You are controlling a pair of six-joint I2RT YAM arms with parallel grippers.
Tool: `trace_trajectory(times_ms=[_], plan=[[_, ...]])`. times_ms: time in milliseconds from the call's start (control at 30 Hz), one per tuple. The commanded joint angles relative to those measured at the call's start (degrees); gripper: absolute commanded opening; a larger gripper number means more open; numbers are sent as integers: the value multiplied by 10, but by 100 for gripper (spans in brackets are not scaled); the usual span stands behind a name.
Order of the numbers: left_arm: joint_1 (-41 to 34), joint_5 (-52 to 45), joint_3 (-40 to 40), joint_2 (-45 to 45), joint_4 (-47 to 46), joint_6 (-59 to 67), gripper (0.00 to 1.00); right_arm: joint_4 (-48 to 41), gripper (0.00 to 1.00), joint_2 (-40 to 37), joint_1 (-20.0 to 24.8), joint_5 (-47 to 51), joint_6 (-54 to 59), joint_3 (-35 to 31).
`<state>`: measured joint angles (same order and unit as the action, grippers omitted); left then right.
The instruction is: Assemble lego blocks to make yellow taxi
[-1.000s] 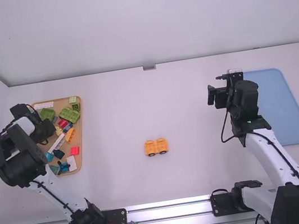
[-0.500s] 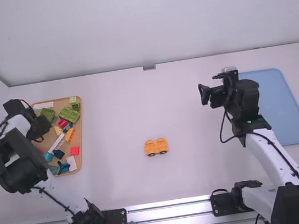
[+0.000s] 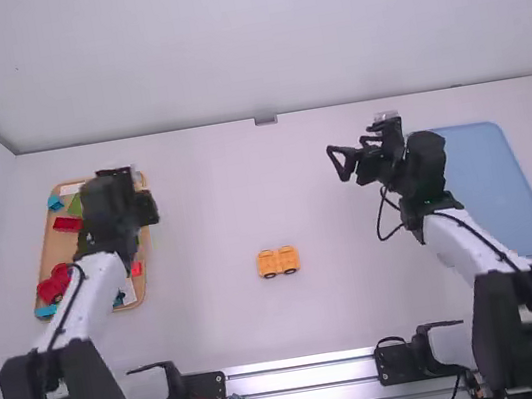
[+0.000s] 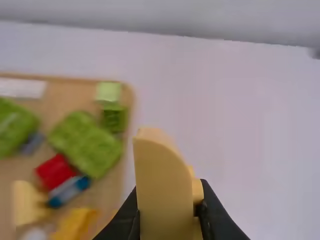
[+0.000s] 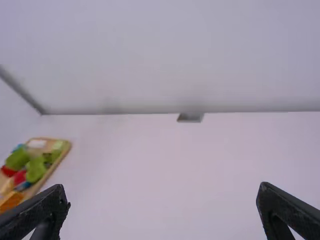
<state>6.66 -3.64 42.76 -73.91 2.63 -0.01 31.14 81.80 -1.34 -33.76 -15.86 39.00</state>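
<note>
Two claws in the high view: left claw point(image 3: 146, 208) over the right rim of the tan tray point(image 3: 148, 264), right claw point(image 3: 343, 162) out to the left of the blue tray point(image 3: 497, 188). Between the arms, flat on the worktop point(image 3: 265, 321), the orange-yellow car base point(image 3: 278, 261), with dark wheels along the side nearest the camera and well apart from both trays.

Clear from the left wrist view: left claw closed on a yellow block point(image 4: 162, 190), upright, curved at one top corner, with a smaller yellow bit just behind. Past that, in the tan tray, large green blocks point(image 4: 87, 142), a small green block point(image 4: 114, 119) near a corner, a red block point(image 4: 56, 171) touching a blue one point(image 4: 69, 191), and a white strip point(image 4: 22, 88). Blurred all through, so studs hard to count.

From above, along the tan tray's left part: a red brick point(image 3: 67, 224), a rounded red piece point(image 3: 54, 284), and turquoise blocks point(image 3: 54, 203) near two corners.

In the right wrist view, right claw spread wide, fingers point(image 5: 42, 210) far apart with bare space between. Farther off, the tan tray again, with green, red, blue and orange pieces crowded together, plus a grey fitting point(image 5: 190, 117) at the worktop's far edge, against the wall.
</note>
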Motion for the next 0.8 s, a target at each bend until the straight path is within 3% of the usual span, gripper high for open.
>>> trace_trajectory(times_ms=[0,167,300,533,767], plan=[[-72,-18,-42,59,22,9,2,26,99,61,-14,-106,-47,35],[-214,22,-95,93,95,-1,2,93,97,167,-56,-166,-97,70],[-267,26,-101,74,120,-19,2,151,95,200,-85,-191,-99,72],[-324,-1,-102,0,211,29,2,165,94,211,-126,-185,-123,72],[-351,28,-99,-89,318,29,2,166,84,211,-155,-165,-128,72]])
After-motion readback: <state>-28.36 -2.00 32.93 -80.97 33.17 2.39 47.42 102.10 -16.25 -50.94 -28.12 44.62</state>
